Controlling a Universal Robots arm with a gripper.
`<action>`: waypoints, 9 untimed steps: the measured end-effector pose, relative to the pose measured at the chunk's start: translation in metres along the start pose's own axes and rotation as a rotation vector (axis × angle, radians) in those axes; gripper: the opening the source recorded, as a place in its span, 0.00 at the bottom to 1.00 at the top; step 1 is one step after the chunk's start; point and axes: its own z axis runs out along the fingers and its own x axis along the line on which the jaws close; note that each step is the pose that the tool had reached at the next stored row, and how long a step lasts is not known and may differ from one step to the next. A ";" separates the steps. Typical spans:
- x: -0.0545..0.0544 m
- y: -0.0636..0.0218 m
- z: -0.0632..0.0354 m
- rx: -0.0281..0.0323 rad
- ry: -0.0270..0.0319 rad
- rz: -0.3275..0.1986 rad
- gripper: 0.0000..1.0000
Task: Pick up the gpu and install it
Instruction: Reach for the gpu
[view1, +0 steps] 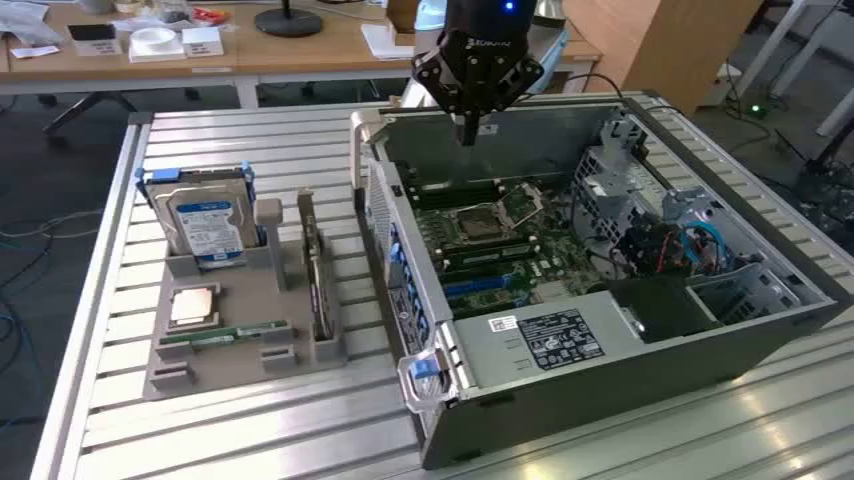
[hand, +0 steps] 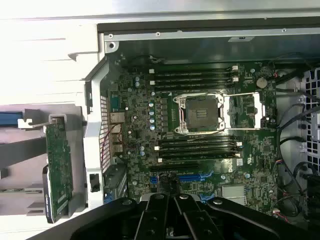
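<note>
Slatted table (view1: 240, 440), closed empty gripper (view1: 469, 138) above open computer case (view1: 667, 372)

The gpu (view1: 314, 270) is a thin, flat, rectangular circuit card. It appears dark, almost black, in the exterior view. It stands on its long edge, upright, seated in a slot of the grey holder (view1: 200, 375) on the worktop (view1: 200, 440). Its long axis runs away from the exterior camera.

In the wrist view the gpu (hand: 59, 165) presents one broad face, green and populated with small components, with a darker body along one long edge.

Position relative to the claw (view1: 467, 135): the card is well apart from it, toward the exterior view's left and nearer the exterior camera. There is no contact between claw and card. The card is not installed.
</note>
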 end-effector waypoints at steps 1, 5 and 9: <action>0.000 0.0000 0.0000 0.0000 0.0000 0.000 0.11; 0.000 0.0000 0.0000 0.0000 0.0000 0.000 0.11; 0.000 0.0000 0.0000 0.0000 0.0000 0.000 0.11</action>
